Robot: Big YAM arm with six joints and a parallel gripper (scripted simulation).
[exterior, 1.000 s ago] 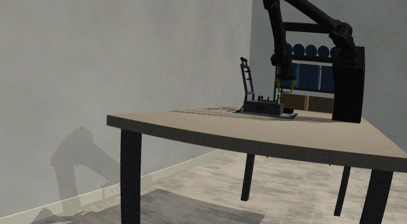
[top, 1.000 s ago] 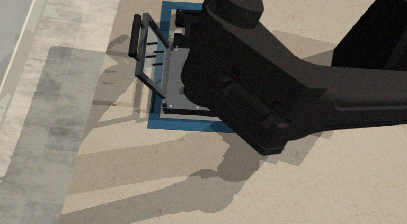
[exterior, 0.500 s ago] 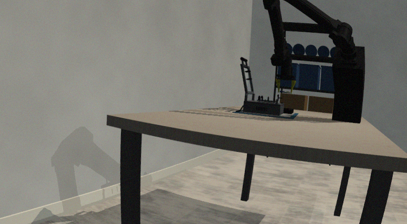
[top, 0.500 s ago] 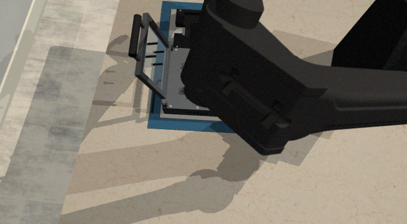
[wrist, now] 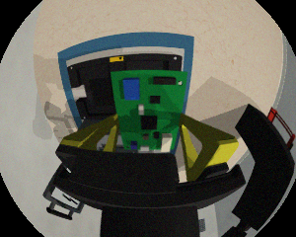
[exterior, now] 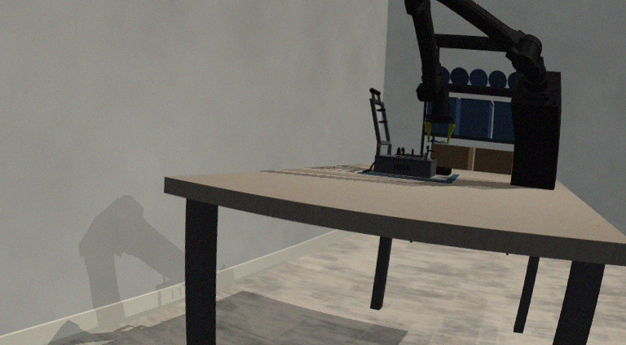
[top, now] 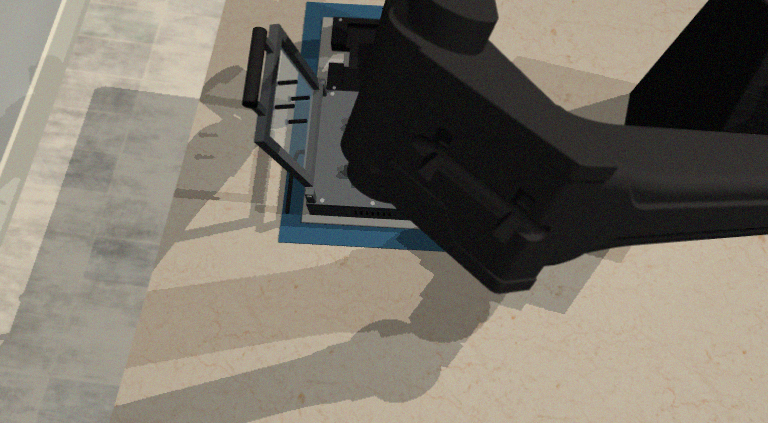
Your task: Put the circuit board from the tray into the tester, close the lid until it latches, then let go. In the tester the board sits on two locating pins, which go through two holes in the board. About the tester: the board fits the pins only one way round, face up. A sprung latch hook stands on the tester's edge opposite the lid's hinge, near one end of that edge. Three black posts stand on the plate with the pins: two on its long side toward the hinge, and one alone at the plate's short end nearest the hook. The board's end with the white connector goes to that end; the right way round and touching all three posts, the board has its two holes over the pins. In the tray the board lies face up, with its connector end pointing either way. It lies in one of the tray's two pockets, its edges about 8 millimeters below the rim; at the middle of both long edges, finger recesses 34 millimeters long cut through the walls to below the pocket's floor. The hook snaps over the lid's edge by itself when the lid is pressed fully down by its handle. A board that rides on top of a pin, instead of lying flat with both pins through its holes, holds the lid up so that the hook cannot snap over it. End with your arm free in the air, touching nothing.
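My gripper (exterior: 438, 140) (wrist: 149, 117) is shut on the green circuit board (wrist: 170, 106), its yellow fingers at the board's two long edges. The board is face up and held in the air; a white connector (wrist: 166, 142) shows at its end nearest the gripper body in the wrist view. The black tray (top: 339, 36) (wrist: 96, 69) lies below and beyond the board. The grey tester (top: 331, 155) (exterior: 385, 165) stands beside the tray. Its lid (top: 269, 84) (exterior: 376, 121) stands open, leaning back, with a black handle (top: 254, 67). The arm hides the board, gripper and hook side in the top view.
Tray and tester stand on a blue-bordered mat (top: 310, 44) (exterior: 454, 178) (wrist: 189, 64). The arm's dark base block (top: 696, 67) (exterior: 535, 143) stands on the table's right side. The open lid rises high on the tester's side away from the base.
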